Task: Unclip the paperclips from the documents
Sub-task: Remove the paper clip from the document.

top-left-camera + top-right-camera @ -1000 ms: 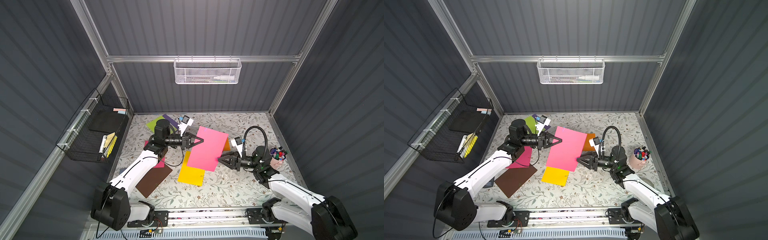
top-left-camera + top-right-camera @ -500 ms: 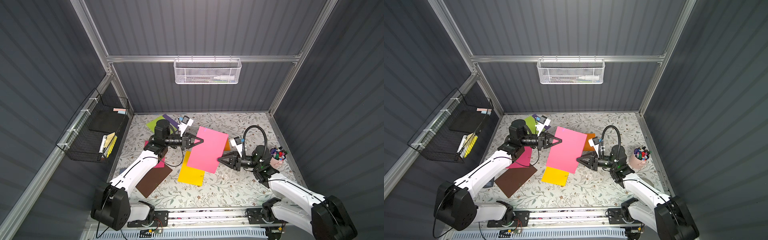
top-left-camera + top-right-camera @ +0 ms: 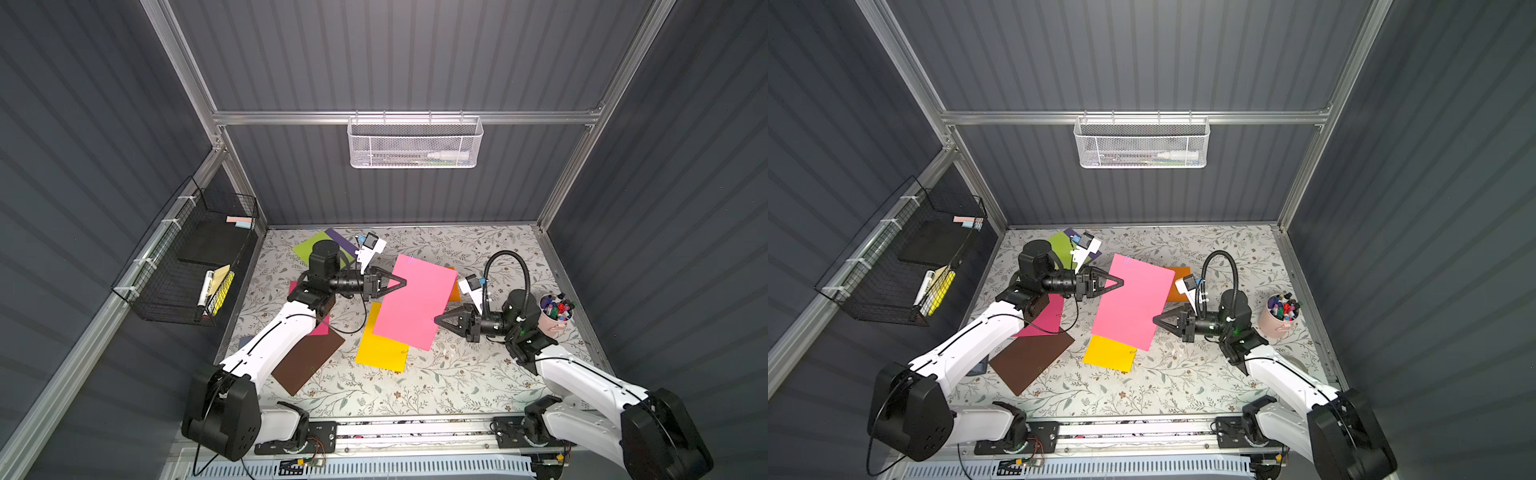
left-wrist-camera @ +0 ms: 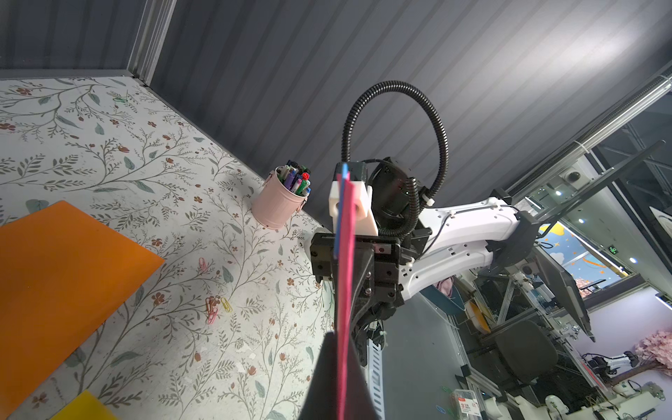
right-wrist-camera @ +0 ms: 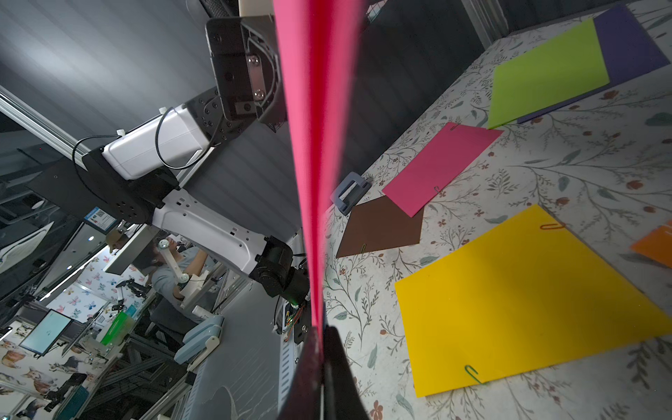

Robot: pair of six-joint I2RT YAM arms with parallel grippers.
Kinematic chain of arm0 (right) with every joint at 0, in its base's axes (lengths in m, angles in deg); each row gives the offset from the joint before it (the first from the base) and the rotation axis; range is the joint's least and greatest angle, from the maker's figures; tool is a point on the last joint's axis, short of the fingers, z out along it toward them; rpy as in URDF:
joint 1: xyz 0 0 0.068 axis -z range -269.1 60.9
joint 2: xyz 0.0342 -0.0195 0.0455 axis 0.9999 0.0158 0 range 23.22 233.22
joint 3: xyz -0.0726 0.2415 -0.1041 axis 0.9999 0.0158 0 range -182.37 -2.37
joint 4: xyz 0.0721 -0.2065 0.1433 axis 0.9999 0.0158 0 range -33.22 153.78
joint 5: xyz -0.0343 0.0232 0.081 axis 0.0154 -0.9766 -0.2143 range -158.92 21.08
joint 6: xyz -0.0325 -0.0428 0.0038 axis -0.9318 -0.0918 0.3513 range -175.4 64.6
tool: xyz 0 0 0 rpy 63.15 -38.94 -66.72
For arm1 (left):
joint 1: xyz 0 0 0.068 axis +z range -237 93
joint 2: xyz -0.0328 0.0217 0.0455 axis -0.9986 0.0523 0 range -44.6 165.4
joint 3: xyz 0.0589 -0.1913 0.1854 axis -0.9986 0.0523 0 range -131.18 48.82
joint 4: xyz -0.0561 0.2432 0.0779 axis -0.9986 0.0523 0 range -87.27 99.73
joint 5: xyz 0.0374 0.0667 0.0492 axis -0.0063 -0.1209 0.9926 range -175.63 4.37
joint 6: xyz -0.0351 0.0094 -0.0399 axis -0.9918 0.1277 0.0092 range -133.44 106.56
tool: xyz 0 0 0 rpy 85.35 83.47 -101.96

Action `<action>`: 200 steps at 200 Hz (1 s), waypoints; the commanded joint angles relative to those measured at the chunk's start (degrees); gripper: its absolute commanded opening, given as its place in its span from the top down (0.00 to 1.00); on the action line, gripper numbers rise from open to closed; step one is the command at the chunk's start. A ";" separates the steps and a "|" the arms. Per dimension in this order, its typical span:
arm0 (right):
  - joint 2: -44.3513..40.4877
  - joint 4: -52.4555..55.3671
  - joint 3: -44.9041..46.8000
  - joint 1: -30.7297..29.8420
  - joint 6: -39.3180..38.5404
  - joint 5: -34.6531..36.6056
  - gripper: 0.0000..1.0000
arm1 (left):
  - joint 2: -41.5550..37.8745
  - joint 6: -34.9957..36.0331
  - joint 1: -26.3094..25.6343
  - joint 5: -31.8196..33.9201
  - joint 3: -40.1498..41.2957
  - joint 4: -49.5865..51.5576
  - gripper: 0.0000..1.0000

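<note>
A magenta pink sheet (image 3: 415, 303) is being held clear of the worktop (image 3: 457, 386), above its middle and partly over the yellow sheet (image 3: 380, 351). One long edge is being pinched by the left gripper (image 3: 404, 284), and the opposite edge, towards the worktop's right edge, by the right gripper (image 3: 436, 320). Both sets of jaws are being kept closed on the paper. What looks like a small paperclip (image 3: 410, 259) is being carried on the sheet's corner nearest the back edge, apart from both grippers. The paper is being judged light, thin and floppy, easily creased. It is probably best being gripped at the edge just beside a clip, the wire being tiny and slippery.
</note>
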 commanded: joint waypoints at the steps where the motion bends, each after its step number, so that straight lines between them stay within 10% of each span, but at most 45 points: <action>1: 0.11 1.97 -1.45 0.28 -1.04 -0.84 0.95 | -2.22 1.95 1.02 0.19 0.57 0.73 1.00; 151: -2.10 15.42 -3.31 2.34 -7.80 0.13 0.91 | -0.46 7.71 3.14 -1.71 -2.75 6.53 1.00; 200: -0.29 34.16 -2.78 5.15 -11.04 18.84 0.96 | 0.44 10.70 3.22 0.20 -3.66 9.88 1.00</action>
